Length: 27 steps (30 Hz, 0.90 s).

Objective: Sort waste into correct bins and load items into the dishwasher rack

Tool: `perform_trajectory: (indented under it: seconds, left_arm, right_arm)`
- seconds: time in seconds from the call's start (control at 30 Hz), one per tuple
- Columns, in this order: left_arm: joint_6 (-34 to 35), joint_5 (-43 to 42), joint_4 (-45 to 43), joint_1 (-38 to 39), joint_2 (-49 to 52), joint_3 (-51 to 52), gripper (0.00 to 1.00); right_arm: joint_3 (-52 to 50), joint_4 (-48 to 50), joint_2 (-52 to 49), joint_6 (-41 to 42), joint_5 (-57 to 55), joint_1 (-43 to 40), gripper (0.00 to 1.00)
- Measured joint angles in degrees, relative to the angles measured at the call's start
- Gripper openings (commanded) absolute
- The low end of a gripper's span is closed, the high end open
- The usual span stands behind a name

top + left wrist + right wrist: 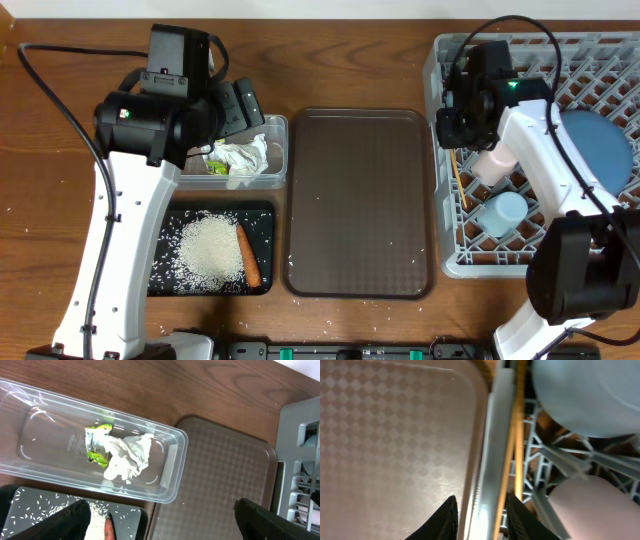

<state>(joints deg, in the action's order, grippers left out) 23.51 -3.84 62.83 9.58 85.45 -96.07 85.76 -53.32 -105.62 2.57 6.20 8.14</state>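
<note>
The crumpled wrapper [238, 157] [120, 452] lies in the clear tub [275, 125] [170, 487]. My left gripper [240, 105] [165, 522] hangs above it, open and empty. Rice [210, 250] [40, 510] and the carrot [248, 255] [108, 530] lie in the black tray [170, 225] [127, 517]. The grey rack [445, 60] [495, 435] holds a blue plate [600, 140], pink cup [495, 160] [600, 510], light-blue cup [500, 212] and chopsticks [458, 180] [520, 420]. My right gripper [455, 135] [482, 520] stands narrowly open over the rack's left wall and one chopstick.
The brown serving tray [360, 200] [225, 475] [395, 435] lies between the bins and the rack, with nothing on it. A pale blue round dish [590, 395] sits in the rack beyond the pink cup; which one I cannot tell.
</note>
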Motion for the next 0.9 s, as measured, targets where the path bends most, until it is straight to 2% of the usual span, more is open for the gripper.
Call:
perform_trajectory:
  seconds: [0.23, 0.5, 0.7, 0.9]
  left_arm:
    - [0.00, 0.00, 0.00, 0.00, 0.00, 0.00, 0.94]
    - [0.00, 0.00, -0.02, 0.00, 0.00, 0.00, 0.94]
    - [0.00, 0.00, 0.00, 0.00, 0.00, 0.00, 0.94]
    - [0.00, 0.00, 0.00, 0.00, 0.00, 0.00, 0.94]
  right_arm:
    - [2.45, 0.09, 0.00, 0.15, 0.68, 6.03, 0.32]
    - [2.67, -2.91, 0.00, 3.23, 0.98, 12.39, 0.28]
    - [2.67, -7.23, 0.00, 4.92, 1.42, 18.84, 0.35]
    - [2.69, -4.33, 0.00, 5.60, 1.46, 21.84, 0.38]
